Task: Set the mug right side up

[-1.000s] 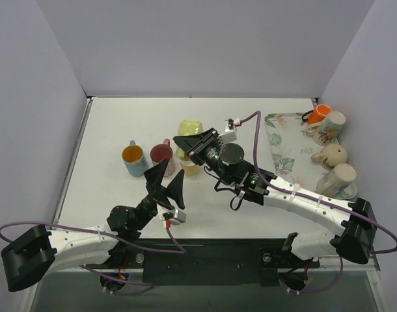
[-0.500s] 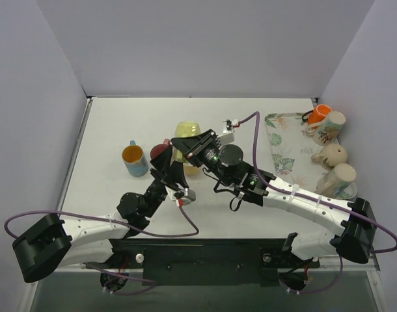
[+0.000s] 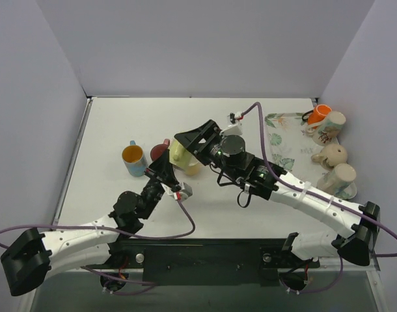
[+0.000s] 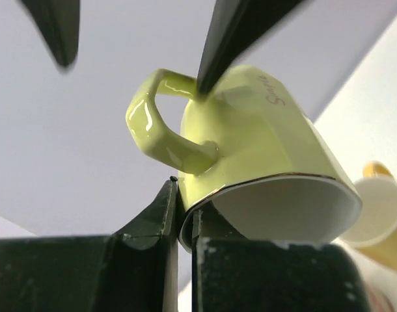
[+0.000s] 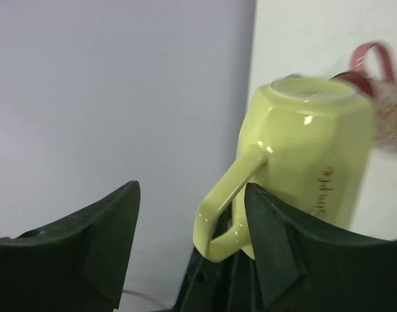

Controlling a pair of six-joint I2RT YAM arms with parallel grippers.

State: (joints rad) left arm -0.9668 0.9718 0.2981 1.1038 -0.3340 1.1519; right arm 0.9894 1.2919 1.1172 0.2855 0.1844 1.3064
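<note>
The lime-green mug (image 3: 179, 151) hangs above the table, mouth down and base up, slightly tilted. My left gripper (image 3: 166, 170) is shut on its rim from below; in the left wrist view the rim (image 4: 185, 224) is pinched between the two fingers, just under the handle (image 4: 161, 127). My right gripper (image 3: 193, 139) stands open around the mug's upper part. In the right wrist view the mug (image 5: 315, 156) shows its base on top, and its handle (image 5: 228, 208) lies between the spread fingers of the right gripper (image 5: 192, 218), close to the right finger (image 5: 276, 250).
Below the held mug stand a red mug (image 3: 159, 151), a blue mug with a yellow inside (image 3: 133, 158) and a pale yellow mug (image 3: 193, 168). A floral tray (image 3: 280, 148) lies at the right, with an orange mug (image 3: 320, 113) and cream mugs (image 3: 333, 154) beside it.
My left gripper rose from the table's front and shut on the mug's rim. The right gripper, which was shut on the mug, has opened.
</note>
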